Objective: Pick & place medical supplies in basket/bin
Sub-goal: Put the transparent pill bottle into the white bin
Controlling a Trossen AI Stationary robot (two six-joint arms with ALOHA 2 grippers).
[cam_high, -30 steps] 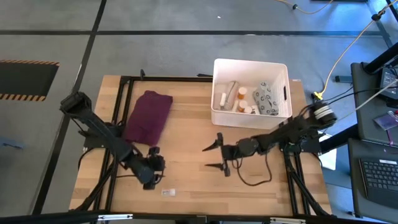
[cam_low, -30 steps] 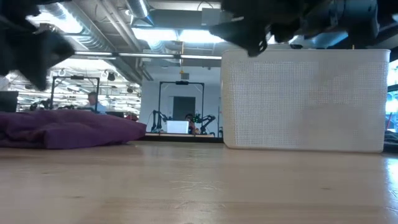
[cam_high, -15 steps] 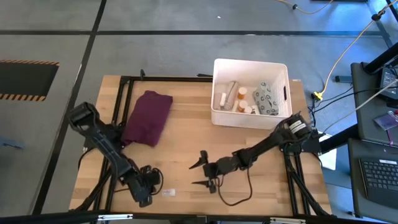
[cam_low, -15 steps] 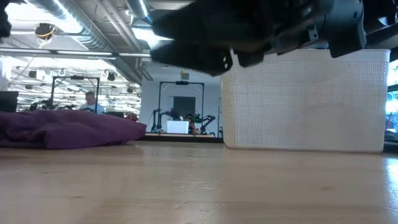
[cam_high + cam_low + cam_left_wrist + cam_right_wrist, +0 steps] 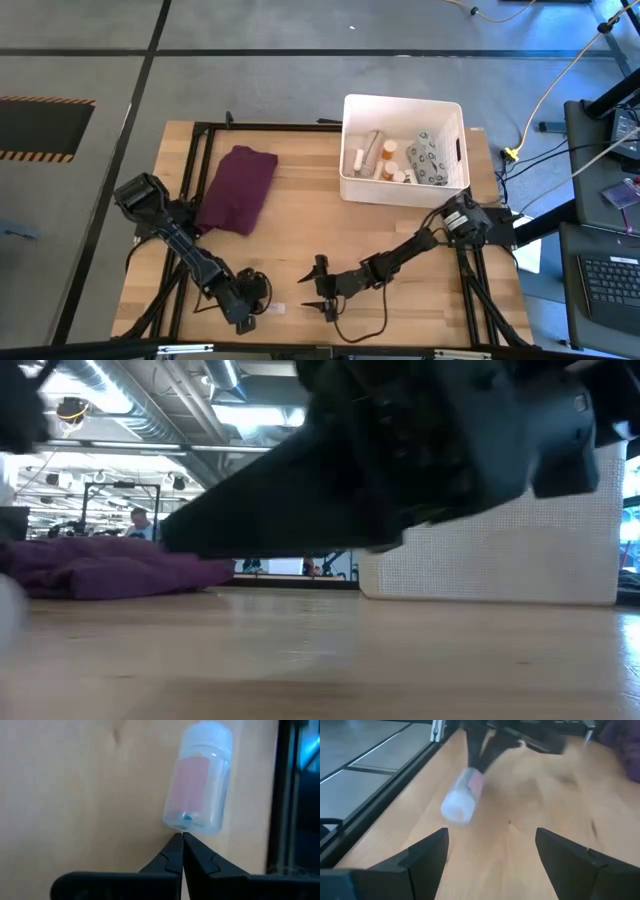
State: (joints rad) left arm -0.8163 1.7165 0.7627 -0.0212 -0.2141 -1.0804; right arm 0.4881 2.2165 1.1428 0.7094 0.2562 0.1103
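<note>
A small clear bottle [image 5: 198, 785] with a pink label and a white cap lies on its side on the table near the front edge; it also shows in the high view [image 5: 272, 309] and the right wrist view [image 5: 462, 797]. My left gripper [image 5: 182, 837] is shut, its tips at the bottle's base end. My right gripper [image 5: 313, 288] is open and empty, low over the table just right of the bottle, which lies ahead of its fingers [image 5: 427, 852]. The white basket [image 5: 403, 185] at the far right holds several supplies. My left gripper's shut fingertips [image 5: 176, 845] stand right at the bottle's base end [image 5: 187, 824], pointing steeply down at the table. I cannot tell whether they touch it. The bottle lies flat on the table.
A purple folded cloth [image 5: 240, 187] lies at the far left of the table. The black frame rail [image 5: 282, 795] runs along the table edge close beside the bottle. In the low view my right arm [image 5: 400, 460] hangs dark in front of the basket [image 5: 560, 560].
My right gripper has reached from the table's middle toward the near edge and the left, coming down low beside the bottle, still open. My left gripper has gone toward the near edge, to the bottle. The bottle has stayed in place.
</note>
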